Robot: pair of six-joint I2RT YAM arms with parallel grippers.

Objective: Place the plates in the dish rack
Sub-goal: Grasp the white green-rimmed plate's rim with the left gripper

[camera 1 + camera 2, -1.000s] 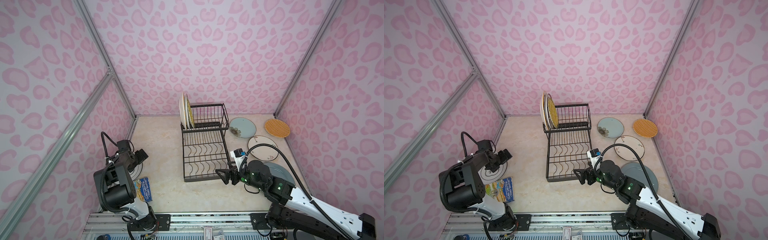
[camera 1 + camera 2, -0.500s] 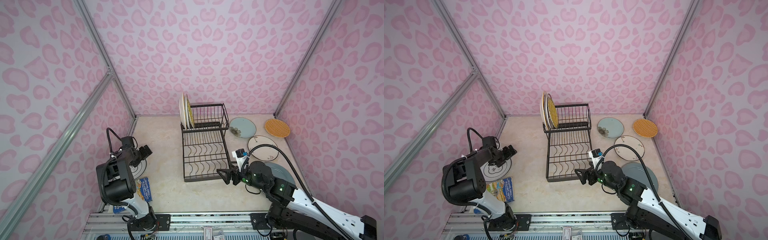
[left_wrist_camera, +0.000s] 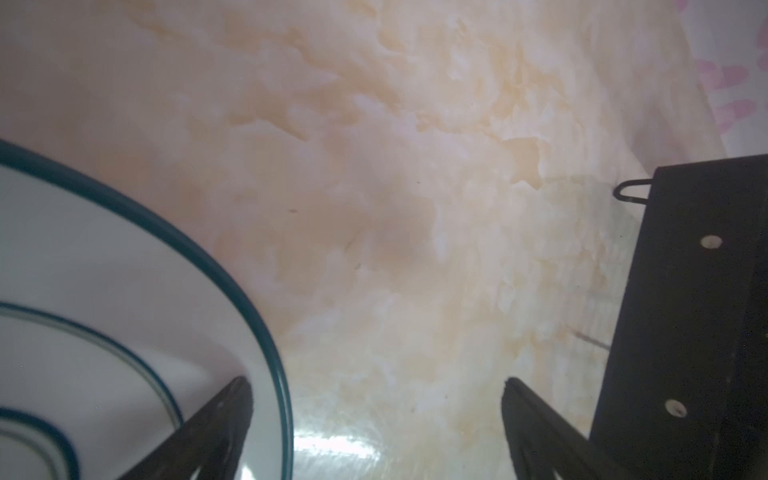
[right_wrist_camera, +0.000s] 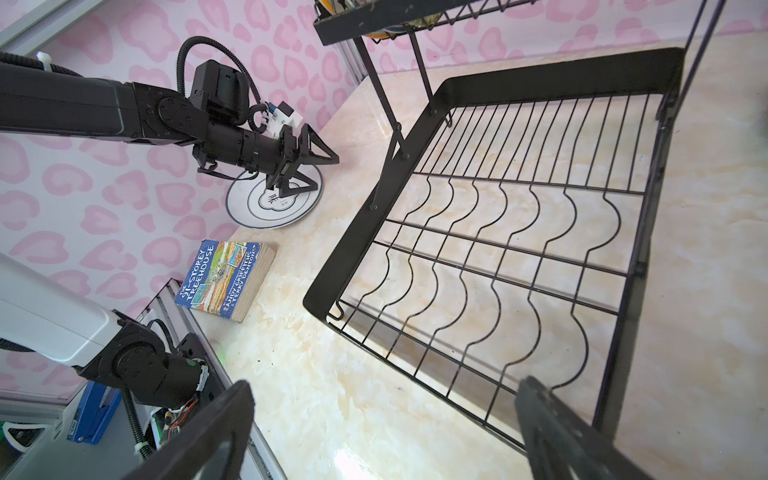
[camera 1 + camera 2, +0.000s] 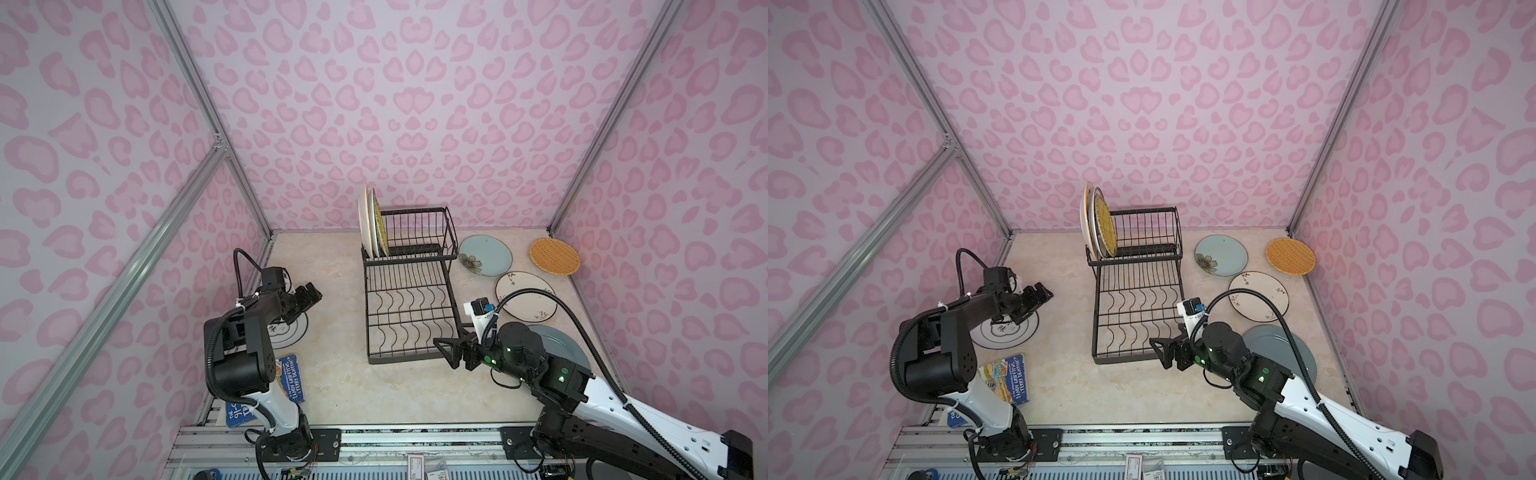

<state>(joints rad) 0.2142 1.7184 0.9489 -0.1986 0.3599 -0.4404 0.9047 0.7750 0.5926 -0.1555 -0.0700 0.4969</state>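
Note:
The black dish rack [image 5: 366, 316] [image 5: 1121, 359] stands mid-table, with three plates [image 5: 372, 224] [image 5: 1098, 224] upright in its raised tier. A white plate with dark rings [image 5: 293, 332] [image 5: 1009, 332] [image 4: 274, 203] lies at the left. My left gripper [image 5: 305, 297] [image 5: 1040, 297] [image 3: 376, 415] hovers open over its right edge: one finger [image 3: 216, 424] is above the rim [image 3: 124, 270], the other above bare table. My right gripper [image 5: 446, 351] [image 5: 1160, 351] [image 4: 382, 415] is open and empty at the rack's near right corner.
Right of the rack lie a pale blue flowered plate [image 5: 485, 255], an orange woven-look plate [image 5: 555, 255], a white motif plate [image 5: 525, 296] and a large grey-blue plate [image 5: 561, 349] partly under my right arm. A book [image 5: 291, 376] [image 4: 226, 278] lies near the left arm's base.
My left gripper has swung right and slightly farther back, and the ringed plate has slid along with it. The right arm has barely moved.

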